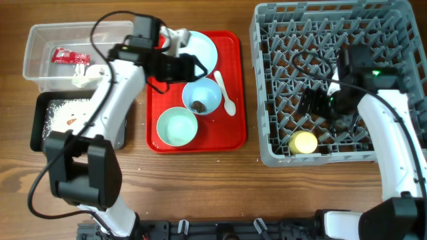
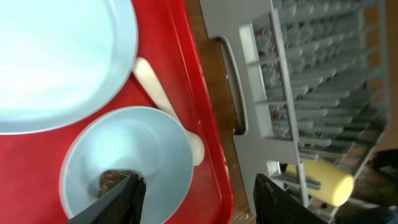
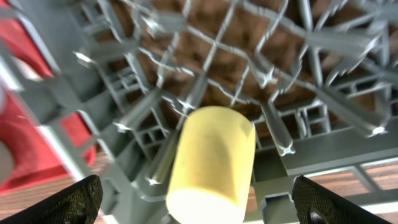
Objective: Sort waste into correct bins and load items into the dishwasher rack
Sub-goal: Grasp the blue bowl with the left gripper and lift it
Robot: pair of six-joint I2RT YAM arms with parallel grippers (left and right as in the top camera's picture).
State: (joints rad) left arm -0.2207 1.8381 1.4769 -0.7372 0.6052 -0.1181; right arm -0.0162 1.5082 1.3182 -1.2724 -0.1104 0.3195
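Note:
The grey dishwasher rack (image 1: 267, 80) stands at the right. A yellow cup (image 1: 303, 142) stands upright in the rack's front part, also in the right wrist view (image 3: 214, 162). My right gripper (image 1: 313, 101) is open and empty above the cup (image 3: 202, 208). On the red tray (image 1: 233, 133) are a pale blue plate (image 1: 200, 48), a bowl with dark crumbs (image 1: 201, 97), an empty bowl (image 1: 177, 126) and a white spoon (image 1: 225, 93). My left gripper (image 1: 193, 67) is open and empty over the crumb bowl (image 2: 124, 155) and tray edge (image 2: 199, 202).
A clear tub (image 1: 40, 47) at the far left holds a red wrapper (image 1: 70, 57) and crumpled white paper (image 1: 90, 75). In front of it a black tray (image 1: 40, 127) holds white grains and an orange-brown piece (image 1: 72, 123). Bare wood lies along the front.

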